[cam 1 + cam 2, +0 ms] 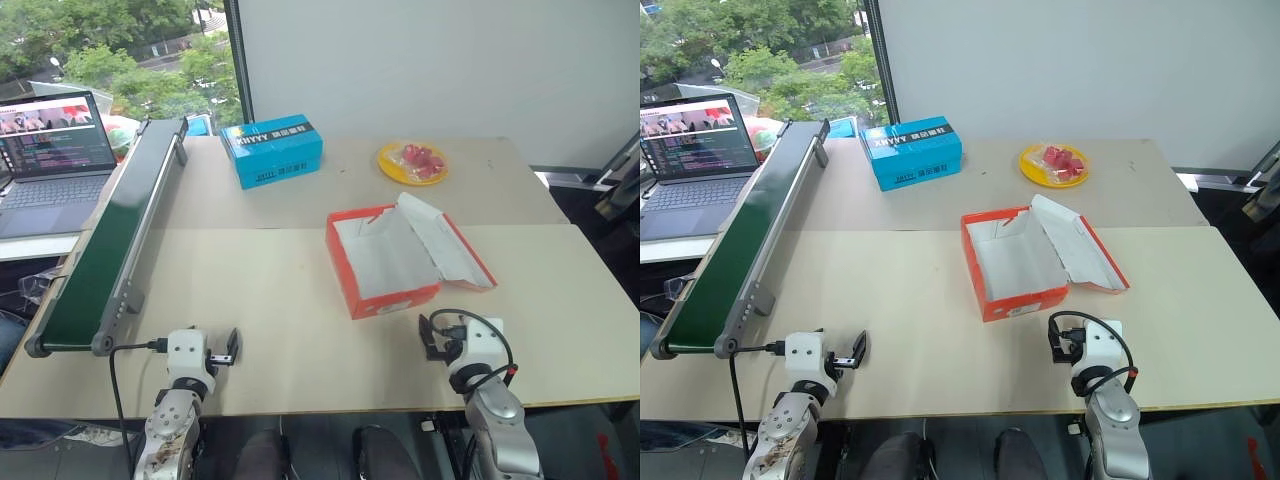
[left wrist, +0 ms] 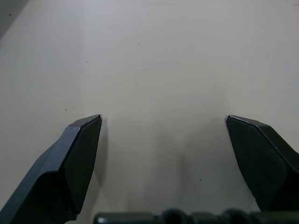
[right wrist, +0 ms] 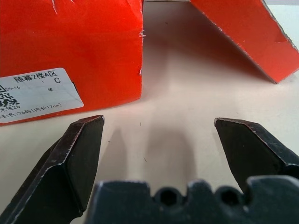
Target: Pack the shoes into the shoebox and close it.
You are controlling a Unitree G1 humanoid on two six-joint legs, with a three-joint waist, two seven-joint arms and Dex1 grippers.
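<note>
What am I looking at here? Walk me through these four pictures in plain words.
A two-armed robot stands at a table. The two wide pictures come from cameras in its head, looking down. The two close ones come from cameras on its wrists, looking along the black fingers. Its left hand and right hand are both open and hold nothing. On the table lie an open orange-red shoebox, empty inside, a blue box, a yellow plate of red pieces, and a green conveyor belt. A laptop sits beyond the belt.

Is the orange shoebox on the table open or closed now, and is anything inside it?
Open and empty: the shoebox has its lid folded back, showing a bare white interior.
</note>
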